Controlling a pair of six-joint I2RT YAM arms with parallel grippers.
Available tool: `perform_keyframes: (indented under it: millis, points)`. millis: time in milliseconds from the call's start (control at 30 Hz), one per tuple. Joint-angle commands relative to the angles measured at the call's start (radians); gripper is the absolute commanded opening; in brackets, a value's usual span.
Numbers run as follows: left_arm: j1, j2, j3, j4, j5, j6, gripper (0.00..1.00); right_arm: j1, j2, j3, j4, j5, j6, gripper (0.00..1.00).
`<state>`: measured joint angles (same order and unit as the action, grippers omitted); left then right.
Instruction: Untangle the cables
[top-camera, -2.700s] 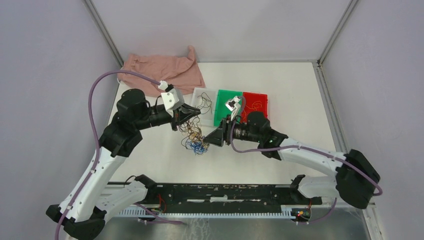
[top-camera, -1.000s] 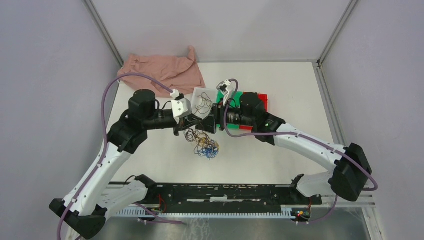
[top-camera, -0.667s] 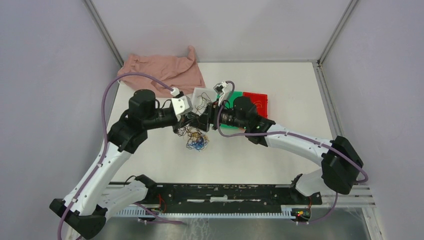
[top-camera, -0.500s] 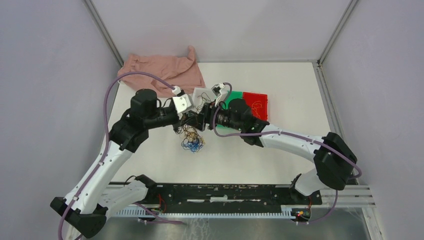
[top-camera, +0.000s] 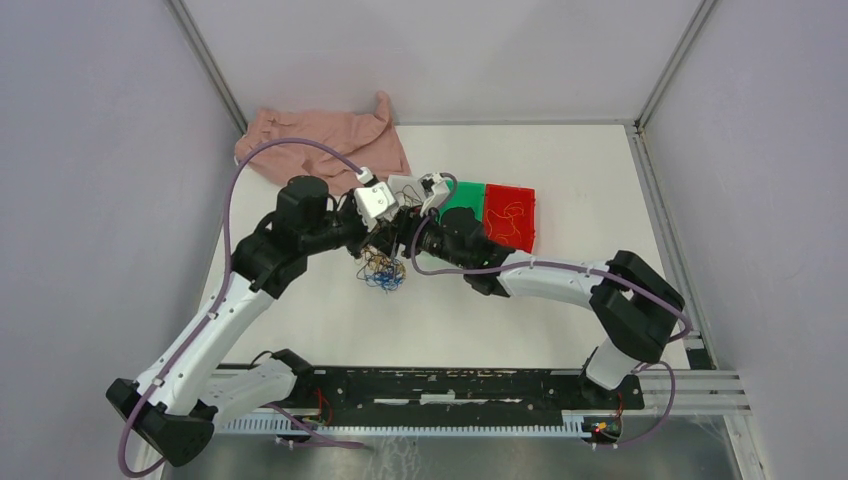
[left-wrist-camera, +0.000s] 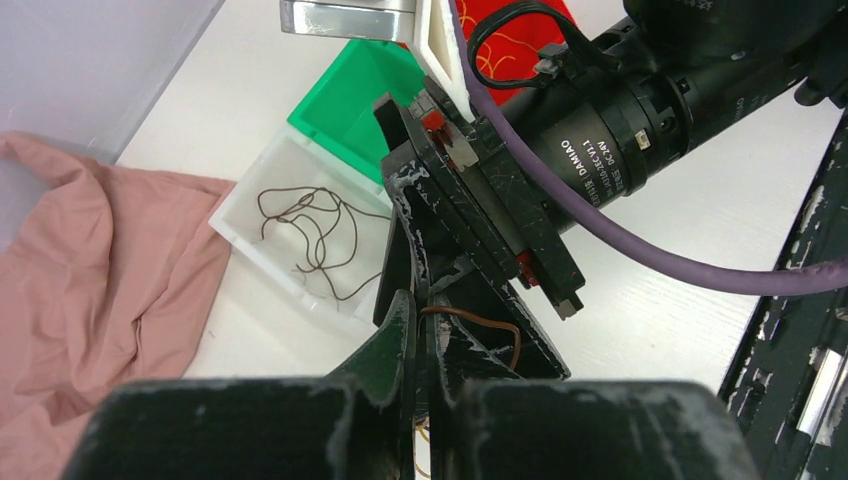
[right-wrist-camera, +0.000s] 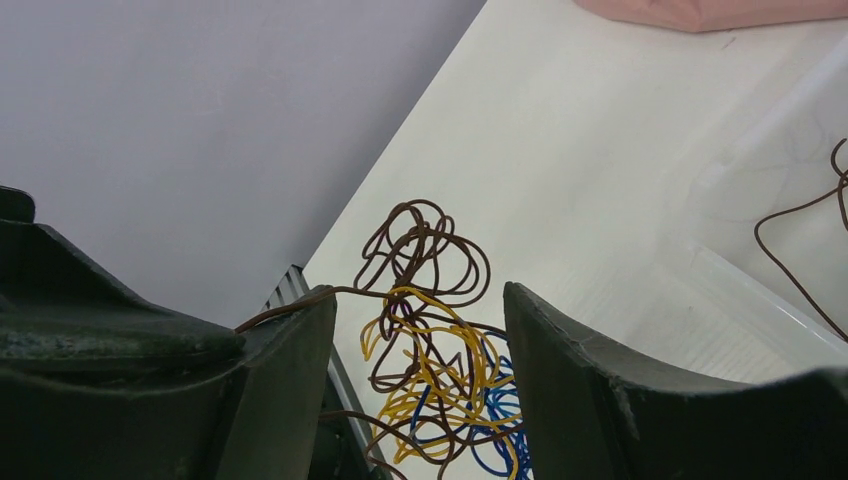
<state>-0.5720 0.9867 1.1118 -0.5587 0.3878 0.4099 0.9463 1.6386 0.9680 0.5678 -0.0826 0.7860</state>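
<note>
The cables, a knot of yellow, blue and dark brown strands, hang above the table near the white bin. One brown strand rises from the knot into the left gripper, which is clamped on it. The right gripper faces it close by, jaws apart, holding nothing. It should probably close on that same strand alone, near the left's hold. The arms can then draw apart slowly, so the yellow and blue loops slip off rather than tighten.

Tangled bunch of yellow, blue, brown cables hanging above bench middle; brown strand coiled in white bin; orange strand in red bin.
</note>
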Motion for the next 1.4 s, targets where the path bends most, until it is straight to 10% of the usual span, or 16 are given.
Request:
perform_keyframes:
  millis: [0,1367]
  points:
    - [-0.118,-0.011,0.081,0.305,0.373,-0.146,0.03,0.077,0.105,-0.013,-0.060,0.005,-0.057,0.68]
    - [-0.117,-0.079,0.305,0.117,0.157,-0.022,0.03,0.040,-0.183,-0.445,0.158,0.043,-0.100,0.70]
